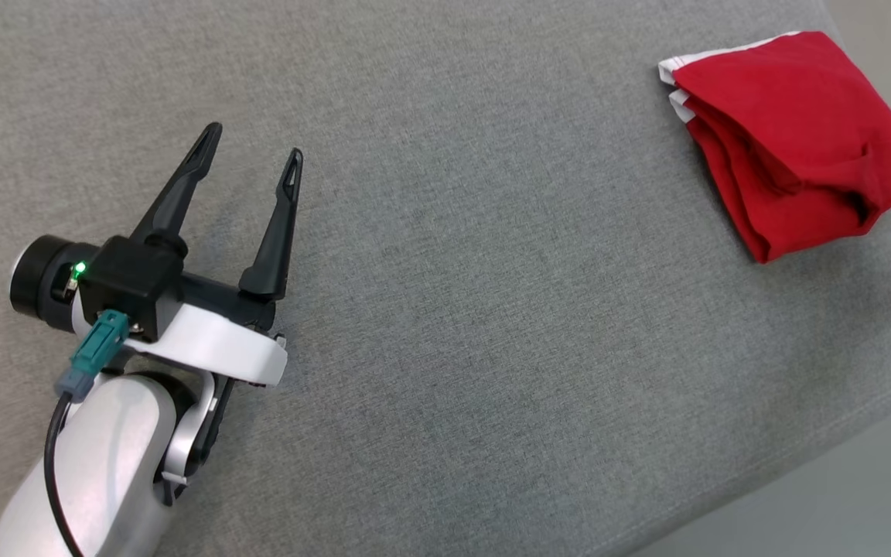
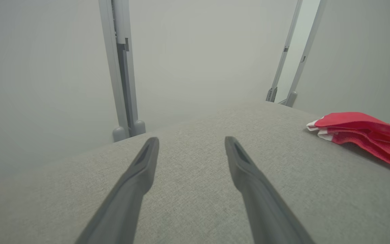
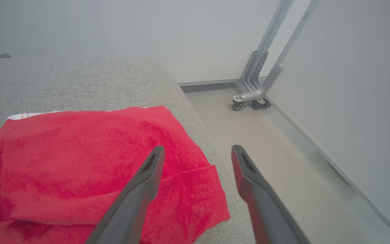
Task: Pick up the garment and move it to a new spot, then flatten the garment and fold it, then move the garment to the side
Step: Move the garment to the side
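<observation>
Standing open with nothing between its two dark fingers, the right claw (image 3: 198, 148) sits at the right edge of the folded red garment (image 1: 786, 139), one finger over the cloth and the other out past the edge of the grey fabric-covered bench (image 1: 445, 309), above the floor (image 3: 283, 152). The garment, white-trimmed at its far-left end, lies at the far right of the bench, close to that edge. The left claw (image 1: 254, 141) is likewise open and empty, over bare bench at the near left, well apart from the garment.
</observation>
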